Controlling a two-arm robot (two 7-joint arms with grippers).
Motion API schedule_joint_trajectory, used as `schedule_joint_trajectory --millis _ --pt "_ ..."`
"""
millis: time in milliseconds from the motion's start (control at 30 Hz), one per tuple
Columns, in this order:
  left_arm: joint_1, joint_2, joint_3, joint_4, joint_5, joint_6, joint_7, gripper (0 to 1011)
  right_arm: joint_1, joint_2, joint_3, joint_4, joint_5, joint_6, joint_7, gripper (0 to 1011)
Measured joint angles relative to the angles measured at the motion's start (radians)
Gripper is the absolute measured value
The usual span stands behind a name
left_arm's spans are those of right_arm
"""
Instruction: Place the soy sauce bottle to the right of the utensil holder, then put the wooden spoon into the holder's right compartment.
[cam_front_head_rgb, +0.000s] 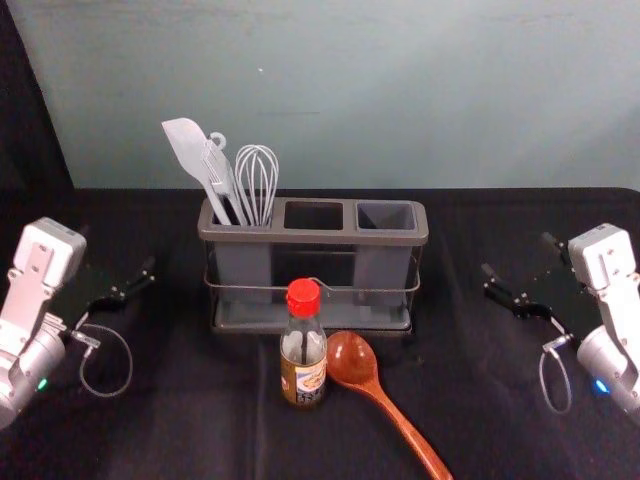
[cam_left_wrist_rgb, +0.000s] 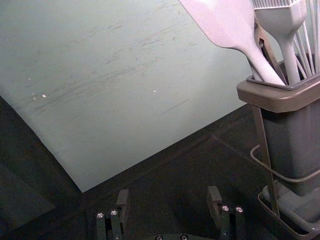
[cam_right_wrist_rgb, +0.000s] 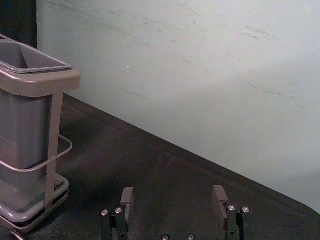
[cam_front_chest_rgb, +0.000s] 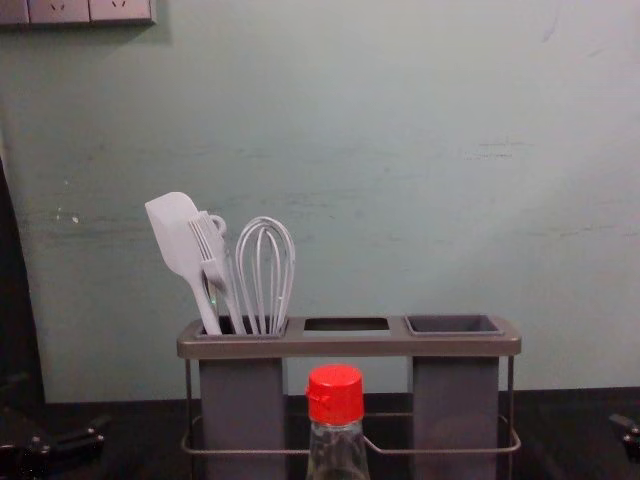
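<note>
1 wooden spoon (cam_front_head_rgb: 408, 436) nearest, on the counter (cam_front_head_rgb: 190, 430), handle toward the robot, bowl right at the bottle's side; can't tell if they touch. 1 soy sauce bottle (cam_front_head_rgb: 303, 350), upright, in front of the holder. Risk: right claw comes in for the bottle over the spoon, clips the bowl and spins it. Grip too high on the cap and the bottle could swing or tip at set-down. 2 claws, both empty, fingers apart: left claw (cam_left_wrist_rgb: 168, 196) off the holder's left, right claw (cam_right_wrist_rgb: 173, 194) off its right, where the bottle goes; crowding likely. Then 1 utensil holder (cam_front_head_rgb: 340, 237), 3 top openings. Right compartment (cam_front_head_rgb: 386, 216) is empty; a slanted spoon likely snags its rim. Left one: 1 spatula, 1 brush, 1 whisk at least.
</note>
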Motion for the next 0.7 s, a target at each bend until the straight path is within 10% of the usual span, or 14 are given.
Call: schedule_joint_trajectory --millis 700 --pt "0.000 0.000 0.000 0.000 0.000 0.000 0.000 1012 0.000 0.000 0.000 0.000 0.000 0.000 0.000 1002"
